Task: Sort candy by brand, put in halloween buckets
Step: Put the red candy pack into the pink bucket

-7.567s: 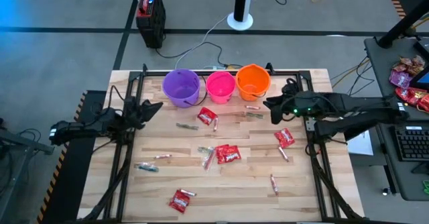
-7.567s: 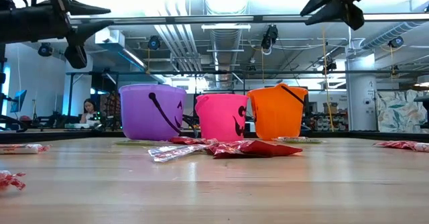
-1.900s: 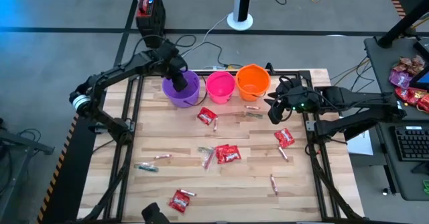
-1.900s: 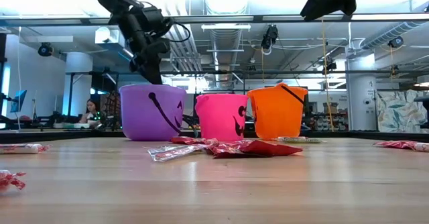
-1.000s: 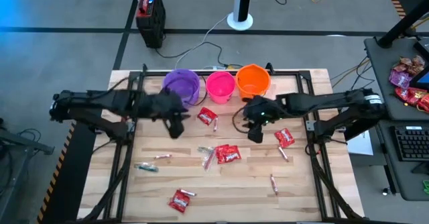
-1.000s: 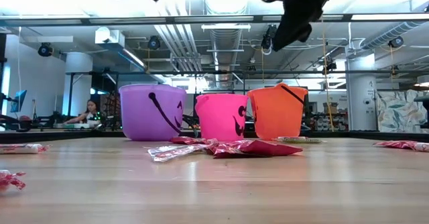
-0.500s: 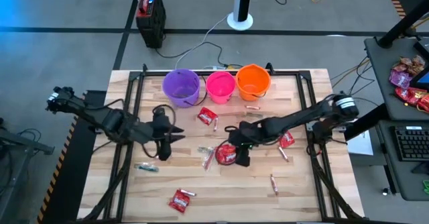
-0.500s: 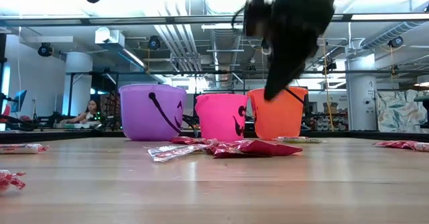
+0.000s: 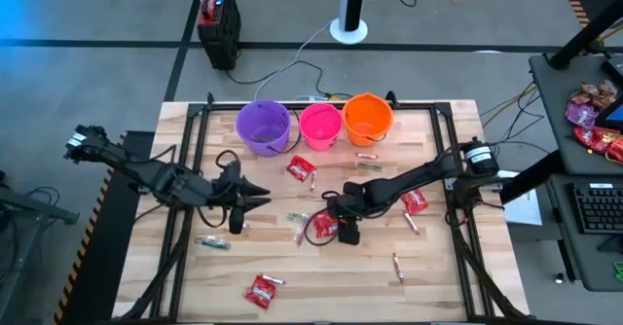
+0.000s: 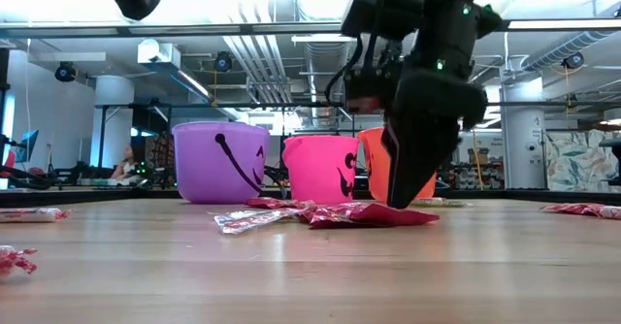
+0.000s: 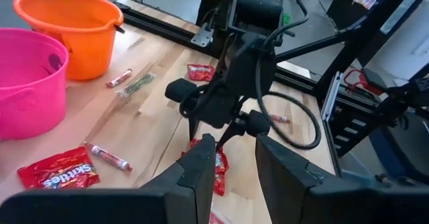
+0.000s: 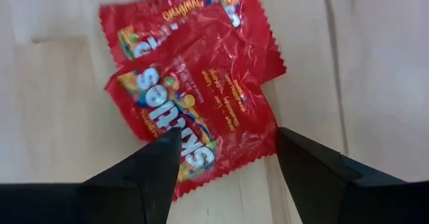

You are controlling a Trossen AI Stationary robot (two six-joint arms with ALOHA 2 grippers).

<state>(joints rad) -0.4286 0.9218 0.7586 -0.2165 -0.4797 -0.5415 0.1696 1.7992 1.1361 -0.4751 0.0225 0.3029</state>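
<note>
Two overlapping crinkled red packets lie mid-desk, framed by the right gripper's wide jaws. Three round plastic buckets line the far edge. Left gripper hovers, jaws apart.

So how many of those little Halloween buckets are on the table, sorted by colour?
purple bucket: 1
pink bucket: 1
orange bucket: 1
Total: 3
</note>
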